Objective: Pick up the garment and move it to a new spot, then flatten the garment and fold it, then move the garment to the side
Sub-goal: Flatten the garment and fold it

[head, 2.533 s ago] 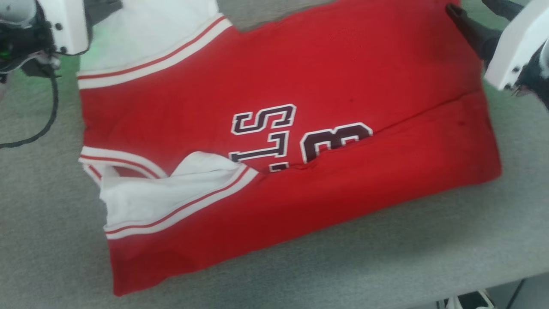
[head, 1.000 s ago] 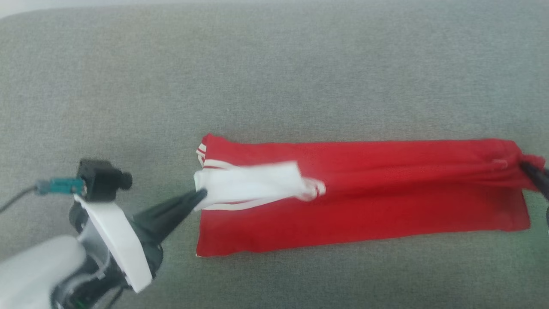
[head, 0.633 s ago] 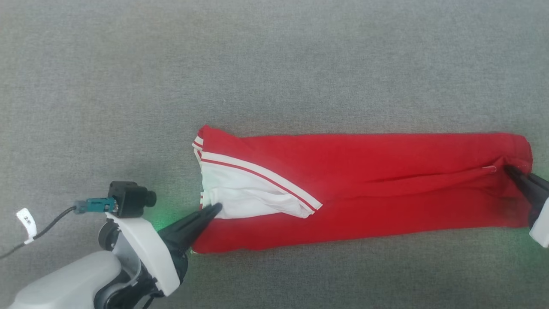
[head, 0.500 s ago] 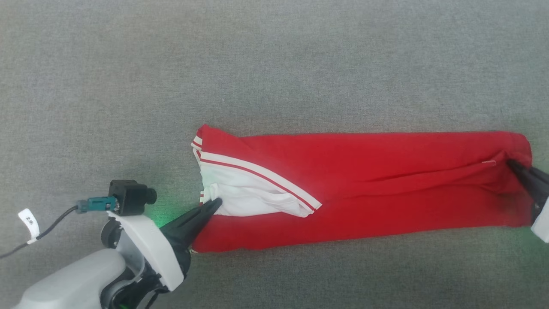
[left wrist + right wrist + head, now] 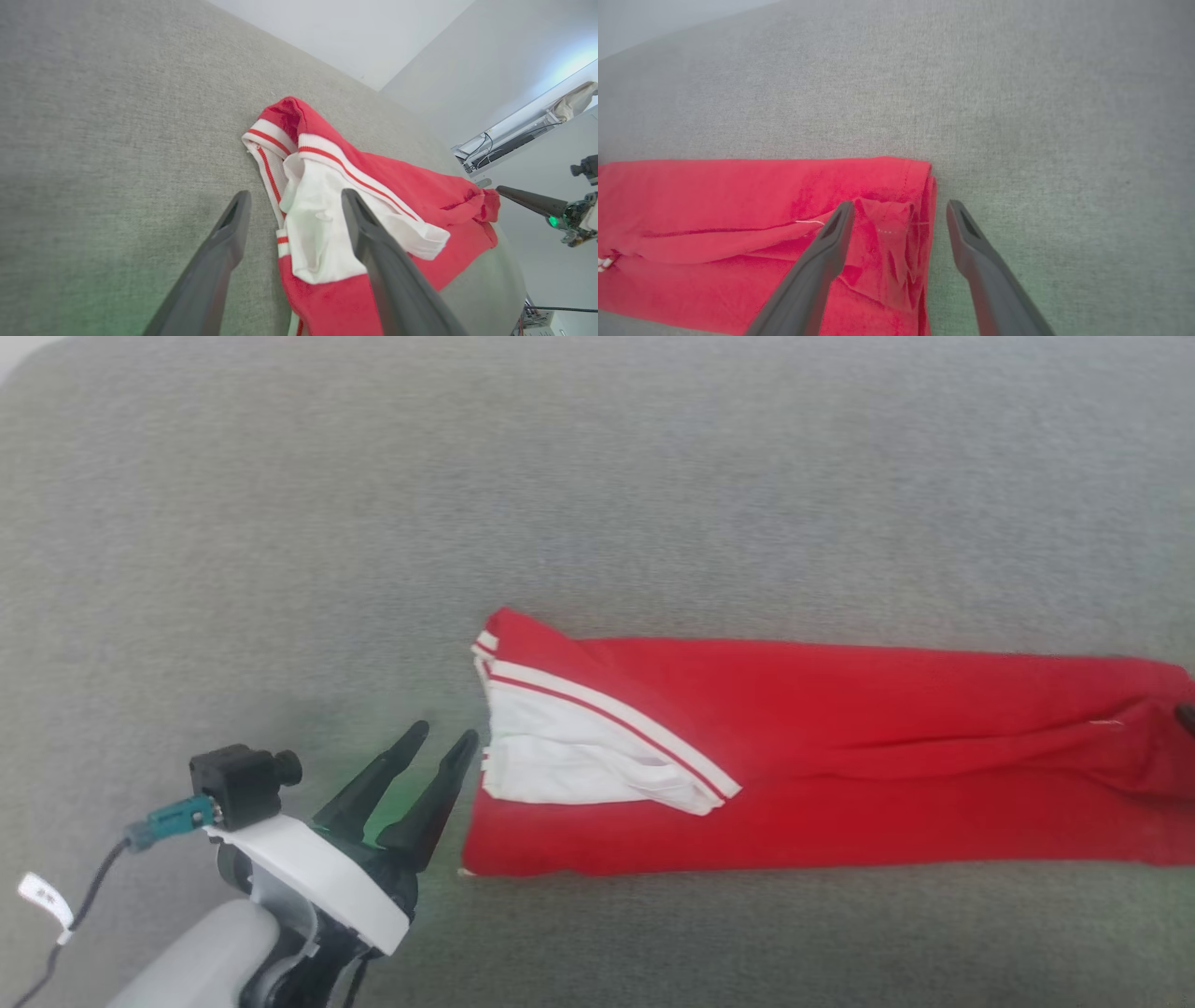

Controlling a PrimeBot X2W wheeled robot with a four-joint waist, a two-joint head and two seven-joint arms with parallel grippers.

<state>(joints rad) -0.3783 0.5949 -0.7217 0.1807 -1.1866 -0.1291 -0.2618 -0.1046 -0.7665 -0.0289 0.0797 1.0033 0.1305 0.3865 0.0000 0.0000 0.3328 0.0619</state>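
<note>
Two dark fingers of the left tool (image 5: 443,735) stand spread apart at the lower left of the head view, pinching nothing, their tips just beside the left end of the garment (image 5: 840,756) but clear of it. A small black camera (image 5: 245,782) with a teal plug sits on the white wrist housing behind them, and a faint green glow lies on the grey table (image 5: 597,476) beneath the fingers. In the left wrist view one finger hangs over bare table and the other over the white sleeve (image 5: 317,238). The garment lies on the table as a long, narrow folded band, running from the middle of the head view to its right edge. At its left end the white sleeve shows, bordered by white-and-red striped trim (image 5: 607,721) that slants down toward the right; the rest is plain red, with a long crease along its length. At the far right end the right tool (image 5: 901,205) is likewise spread and grips nothing: in the right wrist view one finger sits over the rumpled red corner and the other over bare table just past the garment's edge. Whether that first finger touches the cloth cannot be told.
</note>
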